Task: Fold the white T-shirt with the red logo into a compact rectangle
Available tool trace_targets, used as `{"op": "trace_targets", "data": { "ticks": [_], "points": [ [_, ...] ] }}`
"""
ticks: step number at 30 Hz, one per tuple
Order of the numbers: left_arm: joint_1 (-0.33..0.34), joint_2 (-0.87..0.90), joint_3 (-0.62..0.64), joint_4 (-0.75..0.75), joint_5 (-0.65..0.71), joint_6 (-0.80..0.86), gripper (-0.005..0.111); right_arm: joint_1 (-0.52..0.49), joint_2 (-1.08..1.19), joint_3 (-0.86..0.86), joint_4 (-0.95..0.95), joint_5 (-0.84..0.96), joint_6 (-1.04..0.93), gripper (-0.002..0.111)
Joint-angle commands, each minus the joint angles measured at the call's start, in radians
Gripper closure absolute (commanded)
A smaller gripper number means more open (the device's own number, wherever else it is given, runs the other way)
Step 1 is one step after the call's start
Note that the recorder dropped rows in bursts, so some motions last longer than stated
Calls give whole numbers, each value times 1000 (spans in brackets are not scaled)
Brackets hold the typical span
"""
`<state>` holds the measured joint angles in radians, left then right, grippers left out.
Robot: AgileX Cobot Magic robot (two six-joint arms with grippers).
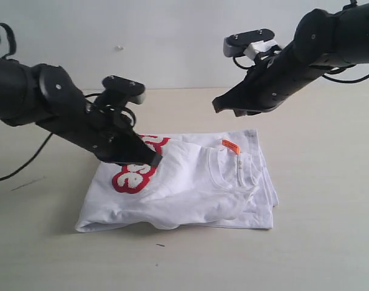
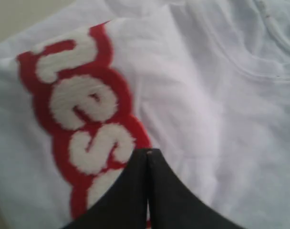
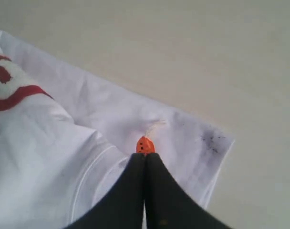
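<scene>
white T-shirt (image 1: 190, 188) mostly folded, final tidy-up imo. left gripper (image 1: 155, 159) closed, empty, tip at red logo (image 1: 131, 177); right gripper (image 1: 215, 106) closed, hovering. next: flatten lumpy front edge.

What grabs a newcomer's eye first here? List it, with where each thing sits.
The white T-shirt, folded into a rumpled bundle, lies in the middle of the pale table, its red logo showing on the bundle's left part in the exterior view. The left tool, shut, points down onto the shirt at the logo's edge. The right tool, also shut, hangs in the air above the shirt's far side, where the orange neck tag lies.
</scene>
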<state>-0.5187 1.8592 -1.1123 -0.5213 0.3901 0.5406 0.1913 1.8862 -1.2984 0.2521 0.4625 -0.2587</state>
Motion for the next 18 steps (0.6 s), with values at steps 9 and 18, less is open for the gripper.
{"op": "trace_targets", "data": {
  "ticks": [9, 18],
  "points": [
    [130, -353, 156, -42, -198, -32, 107, -37, -221, 135, 47, -153, -8, 108],
    [130, -603, 213, -40, -212, -32, 107, -37, -407, 205, 47, -181, -1, 108]
  ]
}}
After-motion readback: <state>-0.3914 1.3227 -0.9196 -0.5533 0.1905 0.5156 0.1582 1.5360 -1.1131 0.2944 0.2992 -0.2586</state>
